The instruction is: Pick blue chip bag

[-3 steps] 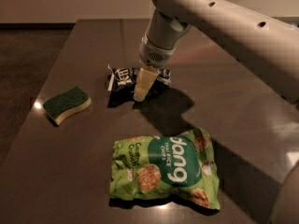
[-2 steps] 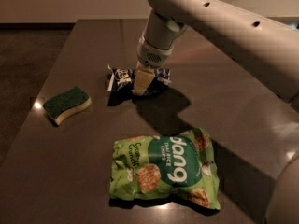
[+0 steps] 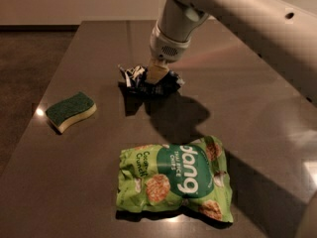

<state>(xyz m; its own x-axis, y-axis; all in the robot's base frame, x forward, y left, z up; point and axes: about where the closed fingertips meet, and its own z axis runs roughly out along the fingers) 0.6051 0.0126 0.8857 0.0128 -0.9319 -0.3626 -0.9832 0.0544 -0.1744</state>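
1. Landmark first: big bright green "dang" chip bag (image 3: 173, 180), lying flat toward the near end of the dark table (image 3: 257, 113); lettering sideways from this angle; everything below placed relative to it.
2. Blue chip bag (image 3: 138, 81): beyond the green bag, farther back on the table and a touch to its left; well apart from it, with a dark patch of shadow on the tabletop in between; small, dark blue foil with white patches, seriously crumpled; clearly smaller than the green one.
3. Gripper (image 3: 158, 76): right on the blue chip bag, so also beyond the green bag and nowhere near touching it; comes down at a slant out of a pale round wrist; clamped on the blue chip bag, with one cream fingertip (image 3: 157, 72) sunk into the middle of the foil and crumples bunched up on both sides of it.
4. Can't tell whether the blue bag touches the table or hangs just off it; too dark underneath.
5. Arm (image 3: 237, 14): pale grey-white, sweeping in from above and to the right of the green bag.
6. Sponge (image 3: 71, 110): off to the left of the green bag and a bit farther back; well apart from it; wavy outline, green side up, cream layer underneath.
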